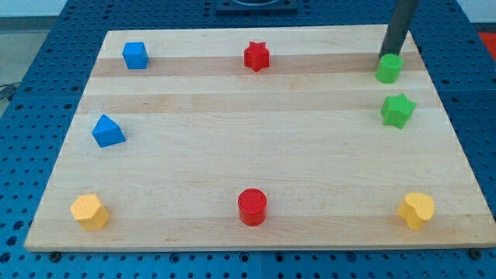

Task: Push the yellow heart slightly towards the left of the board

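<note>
The yellow heart [417,210] lies near the board's bottom right corner. My tip [387,56] is at the view's top right, touching the top edge of a green cylinder [389,68]. The rod rises out of the view's top. The tip is far from the yellow heart, which lies well below it along the right side. A green star [397,110] sits between them, just below the green cylinder.
A yellow hexagon block [89,211] lies at the bottom left, a red cylinder [252,206] at bottom centre, a red star [256,56] at top centre, a blue cube [135,55] at top left, a blue triangle block [107,131] at mid left. The wooden board [248,147] sits on a blue surface.
</note>
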Controlling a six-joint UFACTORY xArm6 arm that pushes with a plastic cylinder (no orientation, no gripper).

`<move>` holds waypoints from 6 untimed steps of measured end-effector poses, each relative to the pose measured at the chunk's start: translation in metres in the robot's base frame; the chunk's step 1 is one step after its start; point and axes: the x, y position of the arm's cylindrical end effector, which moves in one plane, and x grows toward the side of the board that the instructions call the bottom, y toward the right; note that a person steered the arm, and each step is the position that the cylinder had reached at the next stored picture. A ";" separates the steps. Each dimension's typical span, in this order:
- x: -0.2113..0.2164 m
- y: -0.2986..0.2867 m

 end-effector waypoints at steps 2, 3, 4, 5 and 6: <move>0.047 -0.005; 0.053 -0.002; 0.047 0.048; 0.107 0.071; 0.198 0.048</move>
